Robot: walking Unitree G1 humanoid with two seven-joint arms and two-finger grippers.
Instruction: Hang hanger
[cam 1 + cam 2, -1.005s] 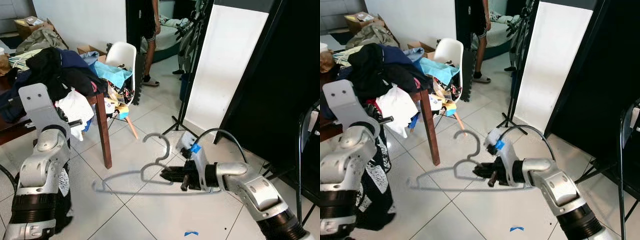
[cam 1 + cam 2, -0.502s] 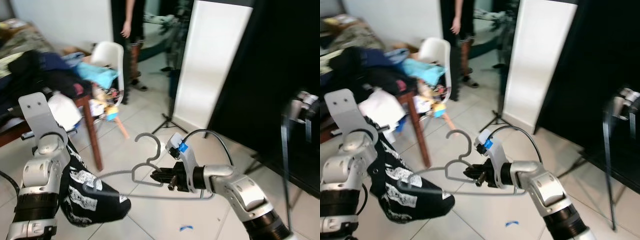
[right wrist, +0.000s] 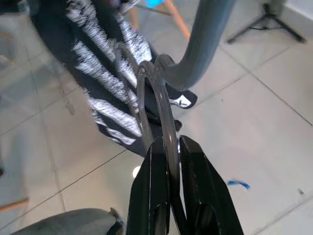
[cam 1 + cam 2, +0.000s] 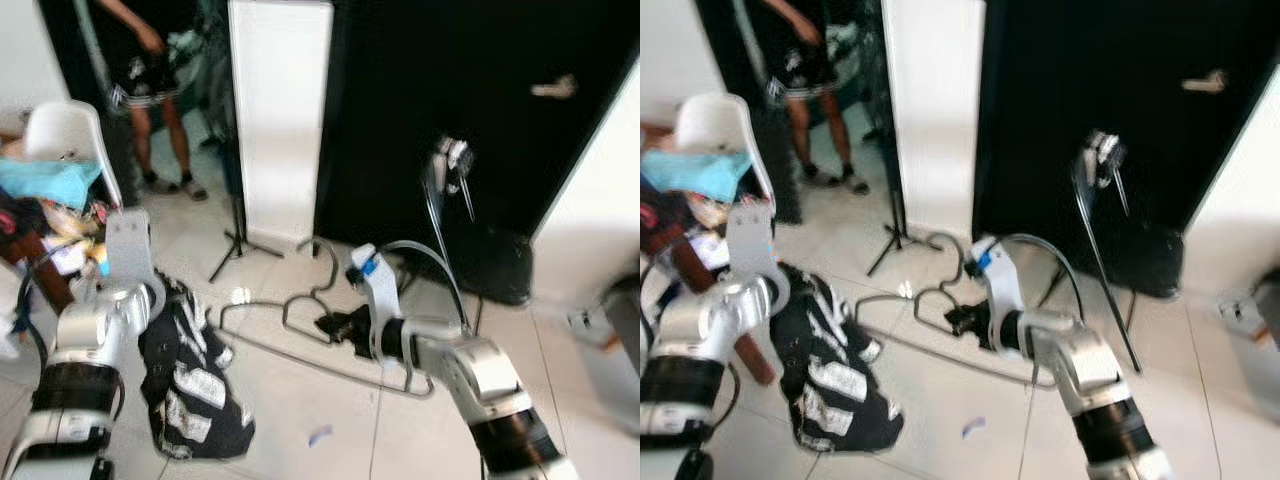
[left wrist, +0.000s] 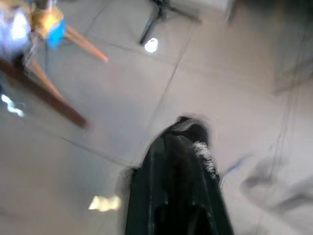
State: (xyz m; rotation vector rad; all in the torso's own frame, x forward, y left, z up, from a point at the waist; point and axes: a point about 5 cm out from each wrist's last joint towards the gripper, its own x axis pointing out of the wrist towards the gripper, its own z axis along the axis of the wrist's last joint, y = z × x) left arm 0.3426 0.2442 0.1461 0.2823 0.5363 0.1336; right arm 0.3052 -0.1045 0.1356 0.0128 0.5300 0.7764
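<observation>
Between the right gripper's (image 3: 171,147) clamped fingers sits the grey hanger (image 4: 300,330), hook up, above the tiled floor (image 4: 300,420); all is motion-blurred. Left gripper's (image 5: 178,142) fingers look pressed together; the black garment (image 4: 195,385) by it bears unreadable white marks

Grey wire hanger (image 4: 300,322): smooth, dull grey coating.
Black-and-white printed garment (image 4: 195,380): soft cloth, matt.
Pale tiled floor (image 4: 300,420): glossy, reflective.
Right pincer (image 3: 170,147) fingers (image 3: 149,196): black, slightly shiny plastic.
White moulded chair (image 4: 70,135): smooth plastic.
</observation>
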